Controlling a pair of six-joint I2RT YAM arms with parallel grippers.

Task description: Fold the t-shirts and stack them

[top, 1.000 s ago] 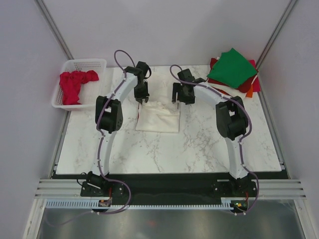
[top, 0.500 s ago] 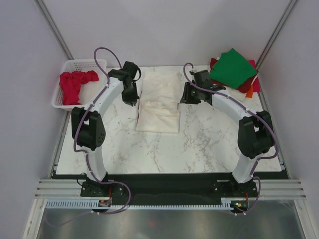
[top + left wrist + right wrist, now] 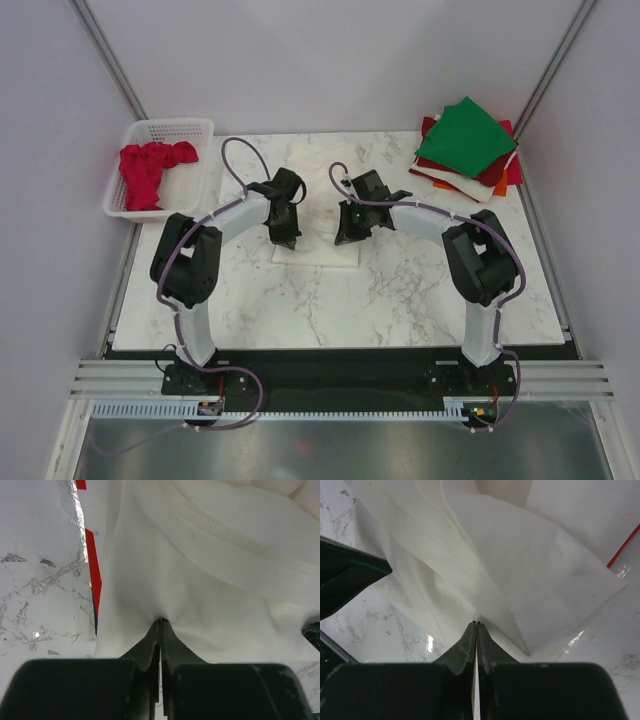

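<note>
1. Left wrist view: the left fingers [image 3: 150, 647] are shut and empty, tips pressing on the cream shirt [image 3: 210, 590]; the right fingers [image 3: 467, 645] are over it, shut and empty likewise.
2. Half a second ago both grippers were off the cloth at its two sides, with the shirt already folded over. They have since come in over the folded cloth, so this fold looks nearly laid.
3. Far right, the green shirt [image 3: 465, 138] tops the stack; a red shirt [image 3: 145, 170] waits in the basket [image 3: 170, 124].

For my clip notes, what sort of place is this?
Likely a robotics lab test cell: left gripper and right gripper shut and empty over a cream-white t-shirt on a marble-patterned table, plain white panels all around.
</note>
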